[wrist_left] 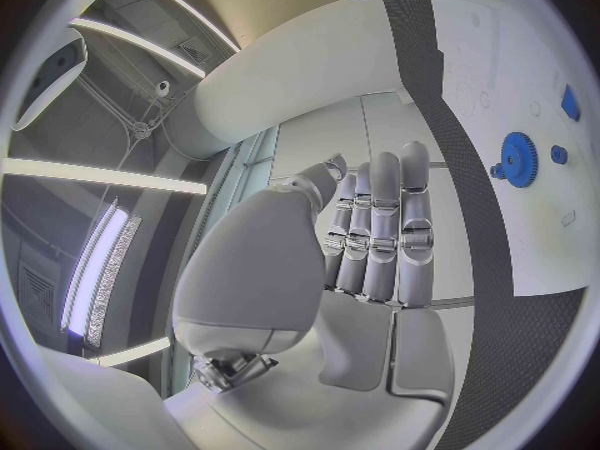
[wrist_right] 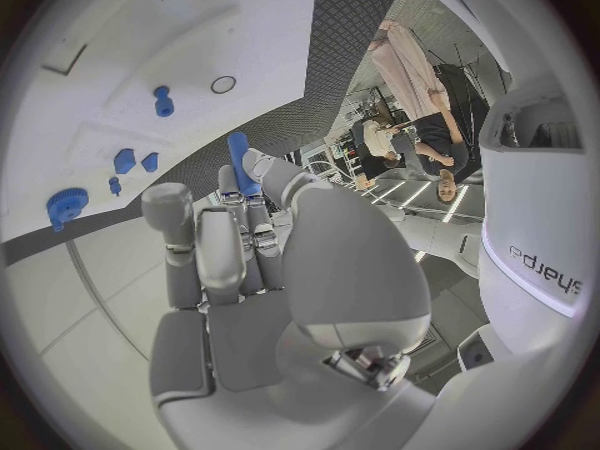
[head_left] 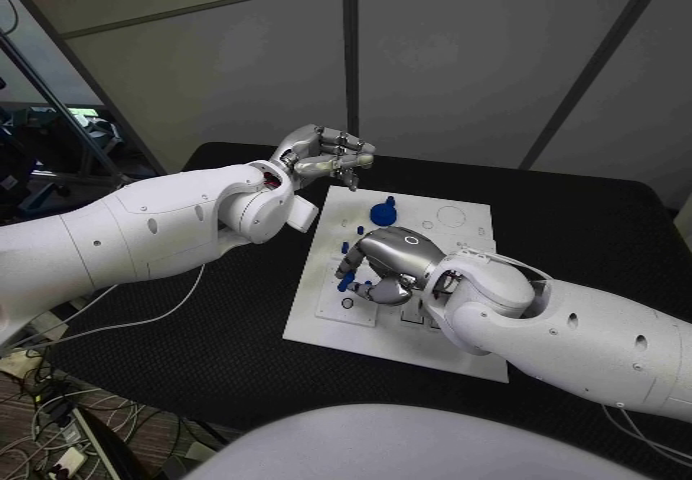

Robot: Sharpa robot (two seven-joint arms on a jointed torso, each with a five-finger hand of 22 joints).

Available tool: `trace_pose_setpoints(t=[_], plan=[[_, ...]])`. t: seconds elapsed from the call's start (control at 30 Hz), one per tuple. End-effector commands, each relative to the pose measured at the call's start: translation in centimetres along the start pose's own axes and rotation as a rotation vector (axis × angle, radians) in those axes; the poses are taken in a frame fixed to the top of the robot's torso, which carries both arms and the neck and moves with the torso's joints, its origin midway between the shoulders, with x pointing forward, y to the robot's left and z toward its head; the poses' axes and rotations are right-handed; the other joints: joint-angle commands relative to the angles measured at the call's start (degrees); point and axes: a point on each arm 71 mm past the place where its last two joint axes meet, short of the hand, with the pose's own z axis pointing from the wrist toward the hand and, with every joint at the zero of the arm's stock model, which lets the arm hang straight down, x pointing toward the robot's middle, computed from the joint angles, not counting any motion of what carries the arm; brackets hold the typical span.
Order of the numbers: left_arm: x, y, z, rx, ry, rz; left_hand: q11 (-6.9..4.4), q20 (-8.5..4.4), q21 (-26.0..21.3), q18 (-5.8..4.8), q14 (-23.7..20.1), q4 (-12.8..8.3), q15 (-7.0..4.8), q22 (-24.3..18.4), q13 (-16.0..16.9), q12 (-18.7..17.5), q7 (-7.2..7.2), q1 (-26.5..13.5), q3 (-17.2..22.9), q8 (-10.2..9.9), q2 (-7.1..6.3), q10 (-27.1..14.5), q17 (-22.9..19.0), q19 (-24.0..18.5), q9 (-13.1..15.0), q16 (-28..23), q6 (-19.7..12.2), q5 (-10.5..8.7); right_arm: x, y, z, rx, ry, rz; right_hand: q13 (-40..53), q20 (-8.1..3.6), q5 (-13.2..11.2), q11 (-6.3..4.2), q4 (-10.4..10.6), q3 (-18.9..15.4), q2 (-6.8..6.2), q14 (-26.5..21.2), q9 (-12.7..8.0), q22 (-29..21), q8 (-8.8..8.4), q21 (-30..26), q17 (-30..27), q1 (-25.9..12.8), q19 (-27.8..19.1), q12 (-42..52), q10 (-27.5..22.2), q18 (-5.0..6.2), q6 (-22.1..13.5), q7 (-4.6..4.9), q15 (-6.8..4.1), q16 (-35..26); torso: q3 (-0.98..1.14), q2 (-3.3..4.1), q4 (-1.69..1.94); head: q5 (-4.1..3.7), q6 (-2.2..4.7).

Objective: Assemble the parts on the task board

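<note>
Black surface under grey wall panels, white task board (head_left: 433, 340) at centre.

Right hand (head_left: 387, 262) low over the board, pinching a blue peg (wrist_right: 238, 160) at its fingertips (wrist_right: 256, 170); left hand (head_left: 325, 152) raised beyond the board's far edge, fingers together and straight, holding nothing. Blue gear (head_left: 382, 212) just beyond the right hand, smaller blue parts (wrist_right: 125, 160) beside it. Likely step: seating the peg in a board hole. Best done with the peg kept upright, lined up before lowering, pressed gently, released only once seated. Cables trailing off the surface on the left-hand side.
</note>
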Motion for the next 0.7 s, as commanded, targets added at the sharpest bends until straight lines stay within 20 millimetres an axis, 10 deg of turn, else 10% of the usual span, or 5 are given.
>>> trace_pose_setpoints(t=[0.03, 0.7], plan=[[0.2, -0.1, 0.1, 0.005, 0.013, -0.006, -0.15, 0.36, -0.2, -0.79, -0.2, -0.1, 0.15, -0.1, 0.0, 0.3, 0.00, -0.1, -0.1, 0.2, 0.24, -0.4, -0.1, 0.1, 0.0, -0.1, -0.3, -0.30, 0.5, 0.0, 0.1, -0.019, 0.031, 0.004, 0.0, 0.00, 0.2, -0.15, 0.0, 0.3, 0.35, 1.2, 0.1, 0.0, -0.01, 0.2, 0.0, -0.1, 0.1, 0.0, 0.5, -0.24, 0.2, 0.16, -0.44, 0.2, 0.07, -0.03, -0.01, 0.39, 0.00], [0.3, -0.1, 0.2, 0.004, 0.015, -0.007, -0.15, 0.36, -0.2, -0.79, -0.2, -0.1, 0.15, -0.1, 0.0, 0.3, 0.00, -0.1, -0.1, 0.2, 0.24, -0.4, -0.1, 0.1, 0.0, -0.1, -0.3, -0.30, 2.5, -1.3, 0.0, 0.019, 0.106, -0.036, 0.0, 0.01, 0.3, -0.12, 0.0, 0.3, 0.35, 1.2, 0.1, -0.1, -0.06, 0.2, -0.1, -0.1, 0.1, -0.1, 0.4, -0.22, 0.2, 0.19, -0.42, 0.1, 0.02, 0.00, -0.17, 1.01, 0.00]])
